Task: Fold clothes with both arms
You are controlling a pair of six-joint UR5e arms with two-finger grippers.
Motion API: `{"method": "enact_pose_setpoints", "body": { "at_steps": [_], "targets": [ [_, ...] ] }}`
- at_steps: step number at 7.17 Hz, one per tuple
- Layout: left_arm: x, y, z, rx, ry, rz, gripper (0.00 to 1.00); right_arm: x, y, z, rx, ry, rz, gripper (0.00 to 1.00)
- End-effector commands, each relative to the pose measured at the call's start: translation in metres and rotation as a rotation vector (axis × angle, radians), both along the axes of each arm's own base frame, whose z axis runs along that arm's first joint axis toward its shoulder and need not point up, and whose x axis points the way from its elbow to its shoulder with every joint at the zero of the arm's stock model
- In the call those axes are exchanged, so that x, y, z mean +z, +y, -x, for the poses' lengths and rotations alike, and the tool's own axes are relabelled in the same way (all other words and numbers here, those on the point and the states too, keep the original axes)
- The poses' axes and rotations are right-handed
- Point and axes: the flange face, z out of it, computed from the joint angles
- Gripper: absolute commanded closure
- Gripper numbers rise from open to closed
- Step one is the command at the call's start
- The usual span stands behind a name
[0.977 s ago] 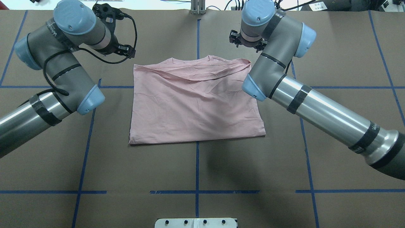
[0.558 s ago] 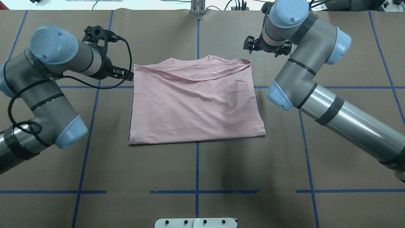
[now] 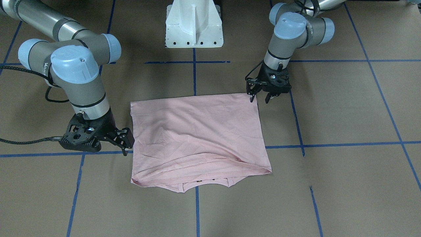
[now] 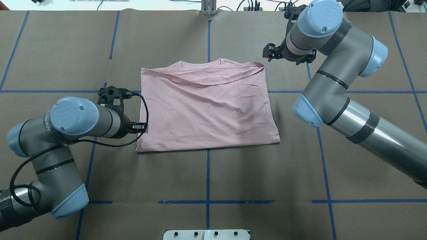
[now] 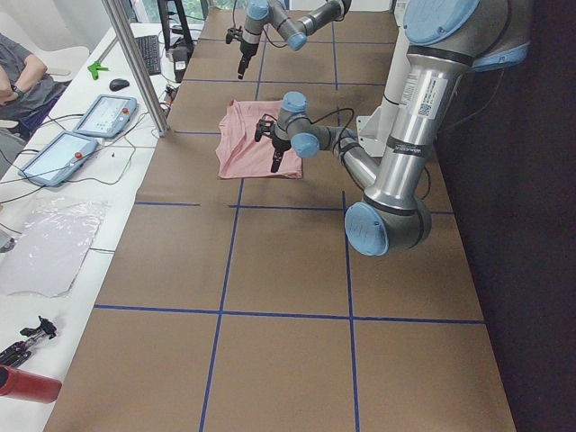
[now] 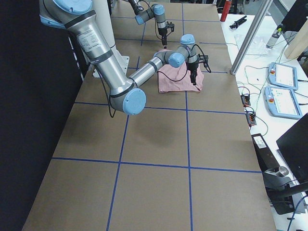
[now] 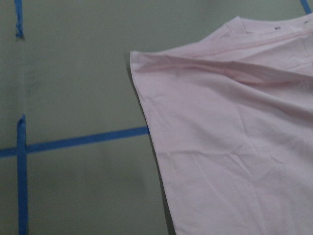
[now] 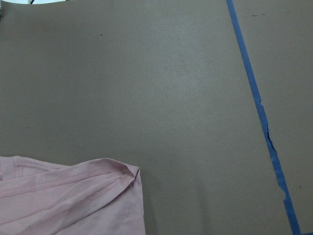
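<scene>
The light pink T-shirt (image 4: 206, 106) lies flat on the brown table as a rough rectangle, sleeves tucked in, collar at the far edge, and its print is hidden. My left gripper (image 4: 140, 126) hovers at the shirt's left edge near its near-left corner; in the front-facing view the left gripper (image 3: 260, 98) stands open with its fingers apart just above that corner. My right gripper (image 4: 269, 53) hangs open beside the far-right corner, clear of the cloth, and in the front-facing view the right gripper (image 3: 127, 142) holds nothing. Both wrist views show only shirt (image 7: 234, 147) edges and table.
The table (image 4: 377, 80) is covered in brown paper with blue tape lines (image 4: 207, 173). The white pedestal base (image 3: 194, 24) stands at the robot's side. A side bench with teach pendants (image 5: 103, 112) and a seated person (image 5: 22, 76) lies beyond the far edge.
My left arm has swung back toward the robot along the shirt's left edge, from the far-left corner to the near-left corner. My right arm has drifted slightly rightward. The shirt has not moved.
</scene>
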Motion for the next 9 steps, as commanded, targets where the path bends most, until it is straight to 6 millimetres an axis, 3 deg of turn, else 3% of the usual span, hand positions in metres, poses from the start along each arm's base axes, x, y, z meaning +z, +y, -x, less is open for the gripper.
{"method": "enact_pose_setpoints", "body": {
  "at_steps": [1,3,4,5,6,8,9],
  "targets": [
    [0.007,0.026,-0.022,0.027,-0.006,0.03,0.39,0.0,0.001,0.0,0.0,0.0,0.0,0.0],
    [0.016,0.028,-0.032,0.036,-0.024,0.038,0.42,0.001,0.0,-0.001,0.002,0.001,0.001,0.0],
    [0.017,0.029,-0.033,0.038,-0.026,0.042,0.54,0.001,0.0,-0.001,0.002,0.0,0.0,0.0],
    [0.014,0.029,-0.033,0.038,-0.021,0.039,0.81,0.001,0.0,-0.001,0.002,0.0,0.0,0.0],
    [0.013,0.029,-0.033,0.038,-0.018,0.038,1.0,0.001,0.0,-0.001,0.003,0.0,0.001,0.0],
    [0.01,0.031,-0.029,0.039,-0.013,0.034,1.0,-0.001,0.001,0.0,0.011,-0.004,0.001,0.05],
    [0.006,0.032,-0.025,0.043,-0.005,0.026,1.0,-0.006,0.004,0.001,0.006,-0.016,-0.01,0.16]
  ]
}}
